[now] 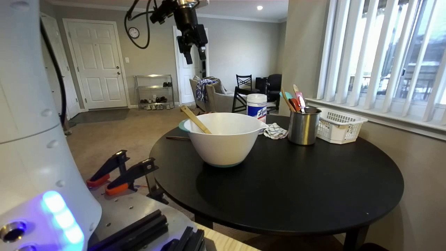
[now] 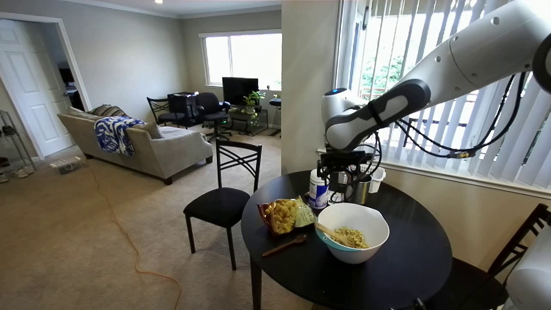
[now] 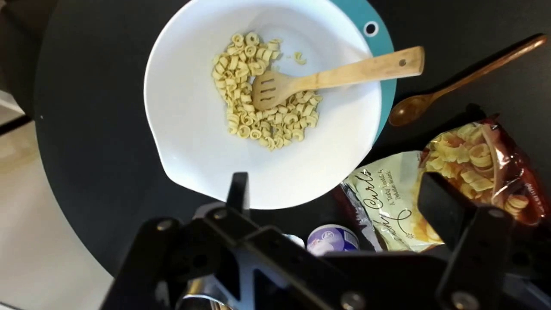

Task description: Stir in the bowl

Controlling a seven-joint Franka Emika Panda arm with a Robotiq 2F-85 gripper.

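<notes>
We saw the fingers (image 3: 237, 189) spread apart, higher than the bowl (image 1: 224, 146) — a slotted spatula (image 3: 325, 79) leaned in it amid pale curls (image 3: 233, 82)

This is a home, shown by 1 sofa (image 2: 150, 156) with a patterned throw (image 2: 114, 134), a shoe rack (image 1: 150, 87), carpet (image 2: 77, 224).

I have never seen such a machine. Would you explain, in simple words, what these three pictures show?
The machine is one robot arm. Two pictures come from cameras outside it; the third comes from a camera on its wrist, looking down. The tool at its end hangs open above the round black table and holds nothing. On the table stands a white bowl with small pale curls inside and a slotted wooden spatula leaning on its rim. Nearby lie a wooden spoon and a snack bag; there are also a canister, utensil cup and basket.
</notes>
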